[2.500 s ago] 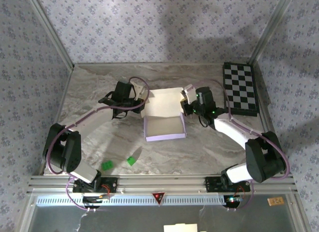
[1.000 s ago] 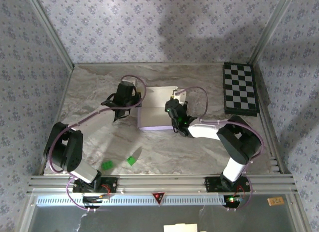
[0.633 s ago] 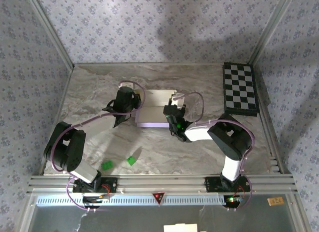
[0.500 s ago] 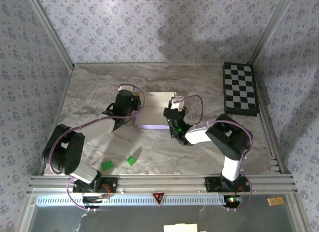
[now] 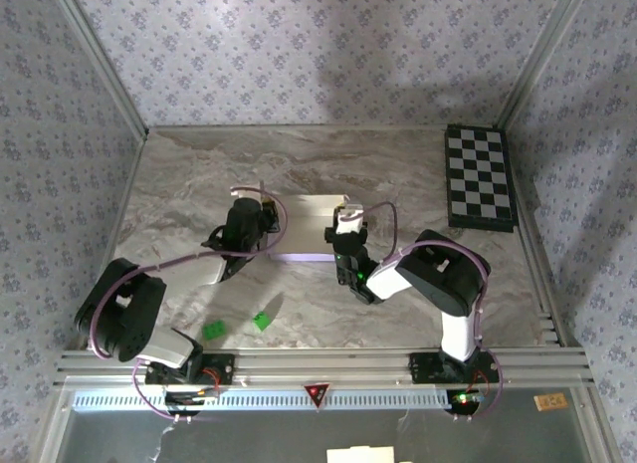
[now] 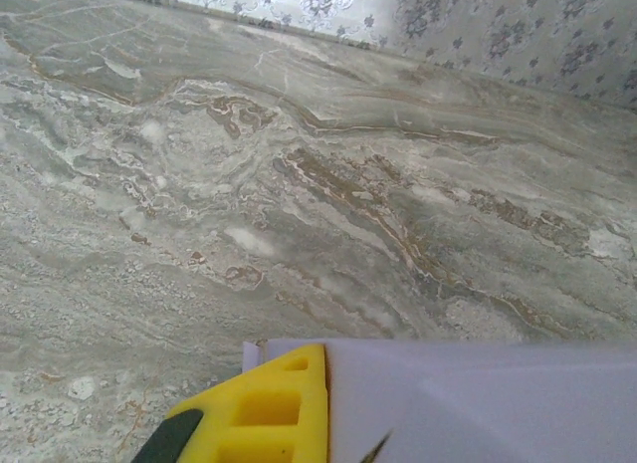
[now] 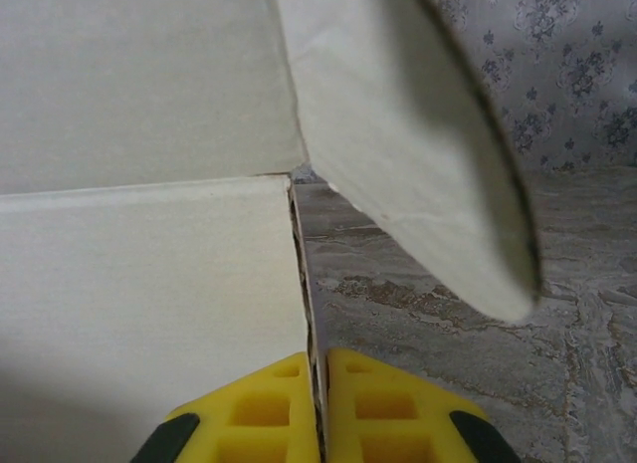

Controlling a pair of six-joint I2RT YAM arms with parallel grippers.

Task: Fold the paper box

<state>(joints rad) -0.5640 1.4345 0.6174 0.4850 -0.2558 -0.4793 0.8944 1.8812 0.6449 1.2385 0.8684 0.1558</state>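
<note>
The paper box (image 5: 311, 224), smooth pale-lilac thin card with a rounded flap (image 7: 418, 134), lies mid-table on the veined grey marble-look table (image 5: 189, 174). The right gripper (image 5: 343, 227) is clamped narrow, its hollow-celled yellow fingers (image 7: 249, 408) pinching a wall edge on the box's right. The left gripper (image 5: 265, 224) is clamped on the box's left edge.

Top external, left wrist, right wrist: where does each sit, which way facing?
Top external: above, behind the bases, looking down on the table; both arms, left hand and right hand at the paper box.
Left wrist: on the left hand, looking over marble to a wallpapered wall; one yellow finger at the box corner.
Right wrist: on the right hand, close against the box; two yellow fingers pinch a wall edge.
Shared: all three see the box.
</note>
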